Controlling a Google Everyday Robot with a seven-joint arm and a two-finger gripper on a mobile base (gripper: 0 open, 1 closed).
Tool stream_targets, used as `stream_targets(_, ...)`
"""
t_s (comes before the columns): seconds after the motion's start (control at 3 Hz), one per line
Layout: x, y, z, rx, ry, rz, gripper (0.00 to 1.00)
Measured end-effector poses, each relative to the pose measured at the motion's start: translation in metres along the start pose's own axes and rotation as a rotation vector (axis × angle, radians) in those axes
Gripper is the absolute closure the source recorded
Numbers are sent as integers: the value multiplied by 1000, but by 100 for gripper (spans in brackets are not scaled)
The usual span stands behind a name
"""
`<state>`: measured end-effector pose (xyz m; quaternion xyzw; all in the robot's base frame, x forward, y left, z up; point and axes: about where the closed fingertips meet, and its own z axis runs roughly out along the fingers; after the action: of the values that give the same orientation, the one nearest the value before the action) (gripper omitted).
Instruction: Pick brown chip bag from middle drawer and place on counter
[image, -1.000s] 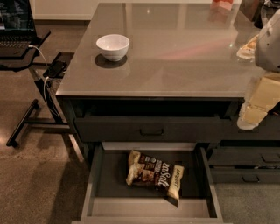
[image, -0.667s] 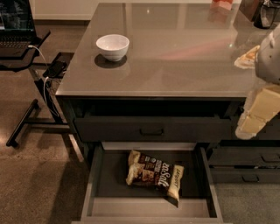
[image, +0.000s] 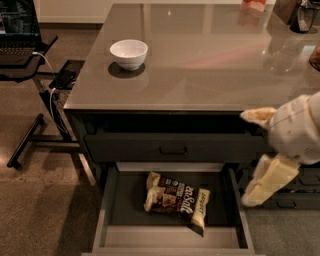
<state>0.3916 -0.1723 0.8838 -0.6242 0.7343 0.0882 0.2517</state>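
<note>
I see the counter (image: 200, 60) filling the far half of the scene. Below its near edge the middle drawer (image: 129, 202) stands pulled out. My gripper (image: 248, 159) hangs at the right, beside the cabinet front and above the drawer's right wall, its jaws spread wide and holding nothing. The brown chip bag (image: 177, 200) lies flat on the drawer bottom, near the centre. A white bowl (image: 129, 53) sits on the counter's left side.

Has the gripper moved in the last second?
Yes. The gripper dropped and shifted left: from over the counter's right side to below its front edge, beside the middle drawer.
</note>
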Motion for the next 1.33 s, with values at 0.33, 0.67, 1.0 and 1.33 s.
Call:
stream_targets(0.33,-2,24,56,-28,-90,2,0)
stream_targets(0.67,-2,24,56,-28,-90,2,0)
stream_targets(1.0,-2,29,73,-52,-96,15,0)
stream_targets(1.33,6,35,113,-75,-142,48,0)
